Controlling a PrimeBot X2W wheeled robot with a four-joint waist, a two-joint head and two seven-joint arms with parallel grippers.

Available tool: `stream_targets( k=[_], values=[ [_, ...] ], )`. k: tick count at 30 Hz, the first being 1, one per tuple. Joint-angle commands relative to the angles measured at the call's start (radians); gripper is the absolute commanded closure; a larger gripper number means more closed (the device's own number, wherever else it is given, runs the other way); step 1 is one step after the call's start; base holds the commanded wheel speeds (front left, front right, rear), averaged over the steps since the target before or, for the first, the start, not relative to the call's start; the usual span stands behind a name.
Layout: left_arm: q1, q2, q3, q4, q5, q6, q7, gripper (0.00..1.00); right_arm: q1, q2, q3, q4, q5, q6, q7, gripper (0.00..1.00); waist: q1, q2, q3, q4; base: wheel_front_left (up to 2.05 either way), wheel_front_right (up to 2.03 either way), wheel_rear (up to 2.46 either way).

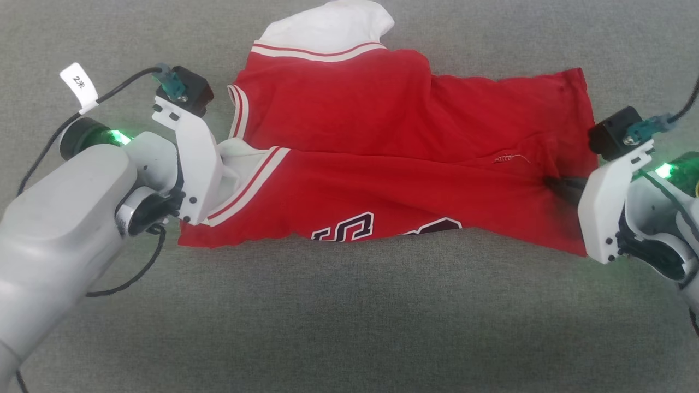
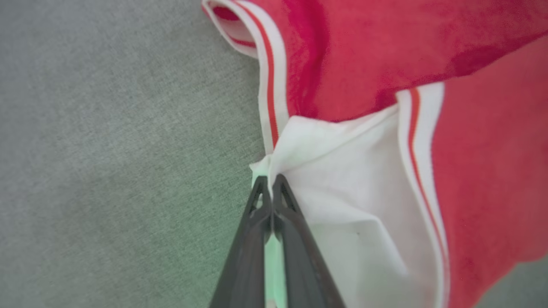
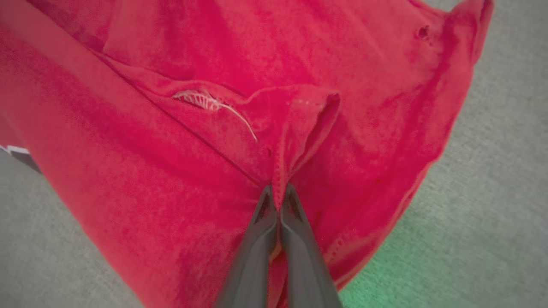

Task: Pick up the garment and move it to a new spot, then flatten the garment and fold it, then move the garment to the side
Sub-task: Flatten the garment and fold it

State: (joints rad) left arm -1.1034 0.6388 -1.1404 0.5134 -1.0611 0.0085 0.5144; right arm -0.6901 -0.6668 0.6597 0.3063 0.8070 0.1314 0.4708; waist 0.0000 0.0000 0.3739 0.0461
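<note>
Fingers of the left gripper (image 2: 270, 183) are clamped tight on a white sleeve corner (image 2: 325, 171) of the garment (image 1: 382, 136), and those of the right gripper (image 3: 278, 192) pinch a red hem fold (image 3: 299, 124) at its opposite end. Stretched between them, the garment lies on the grey surface (image 1: 349, 327), black lettering (image 1: 344, 228) at its near edge.

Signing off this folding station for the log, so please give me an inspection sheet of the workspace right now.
Surface: grey woven cloth, flat.
Job's things: red shirt lying doubled over, lettering partly hidden.
Clutter: nothing seen.
Grippers: left gripper shut on the white sleeve; right gripper shut on a red fold of the shirt.
Cables: black cable with white tag at left arm; second cable at right wrist.
Surroundings: nothing seen.
</note>
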Motion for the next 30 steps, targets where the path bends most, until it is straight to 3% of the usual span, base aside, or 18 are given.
stream_targets(
  k=[1,3,4,5,7,8,9,10,16,21,30],
  values=[
    [-0.005,-0.014,0.008,0.034,-0.025,-0.013,0.002,1.0,-0.015,0.009,0.011,0.021,-0.013,-0.001,-0.001,1.0,0.0,0.0,0.003,-0.002,0.0,0.0,0.0],
    [-0.004,-0.026,0.011,0.062,-0.037,-0.02,0.009,1.0,-0.022,0.015,0.018,0.031,-0.014,-0.001,-0.001,1.0,0.0,0.0,0.003,-0.003,0.0,0.0,0.0],
    [-0.007,-0.035,0.01,0.084,-0.037,-0.027,0.015,0.95,-0.03,0.022,0.023,0.043,-0.014,-0.001,-0.001,1.0,0.0,0.0,0.003,-0.003,0.0,0.0,0.0],
    [-0.01,-0.045,0.012,0.103,-0.045,-0.03,0.015,0.79,-0.037,0.027,0.028,0.051,-0.014,-0.001,0.003,0.77,0.0,0.0,0.002,-0.003,0.0,0.0,0.0],
    [-0.016,-0.061,0.027,0.139,-0.066,-0.034,0.016,0.5,-0.05,0.032,0.033,0.066,-0.009,-0.001,0.009,0.58,0.0,0.0,-0.003,-0.001,0.0,0.0,0.0],
    [-0.022,-0.068,0.027,0.148,-0.069,-0.04,0.021,0.31,-0.056,0.034,0.033,0.072,-0.006,-0.001,0.011,0.19,0.0,0.0,-0.008,0.0,0.0,0.0,0.0],
    [-0.029,-0.071,0.027,0.154,-0.072,-0.044,0.024,0.09,-0.061,0.034,0.033,0.076,-0.003,-0.001,0.015,0.0,0.0,0.0,-0.012,0.002,0.0,0.0,0.0],
    [-0.031,-0.076,0.034,0.159,-0.083,-0.046,0.029,0.0,-0.065,0.033,0.033,0.075,-0.001,-0.001,0.015,0.0,0.0,0.0,-0.018,0.005,0.0,0.0,0.0],
    [-0.044,-0.074,0.035,0.147,-0.098,-0.022,0.086,0.0,-0.056,0.016,-0.003,0.065,-0.008,-0.001,-0.018,0.0,0.0,0.0,-0.066,0.024,0.0,0.0,0.0],
    [-0.018,-0.046,0.04,0.083,-0.132,0.02,0.144,0.0,-0.02,0.02,-0.078,0.04,-0.048,-0.001,-0.111,0.0,0.0,0.0,-0.107,0.037,0.0,0.0,0.0],
    [0.065,0.05,0.035,-0.116,-0.207,0.136,0.287,0.0,0.077,0.097,-0.309,0.009,-0.225,-0.001,-0.33,0.0,0.0,0.0,-0.163,0.035,0.0,0.0,0.0]
  ],
)
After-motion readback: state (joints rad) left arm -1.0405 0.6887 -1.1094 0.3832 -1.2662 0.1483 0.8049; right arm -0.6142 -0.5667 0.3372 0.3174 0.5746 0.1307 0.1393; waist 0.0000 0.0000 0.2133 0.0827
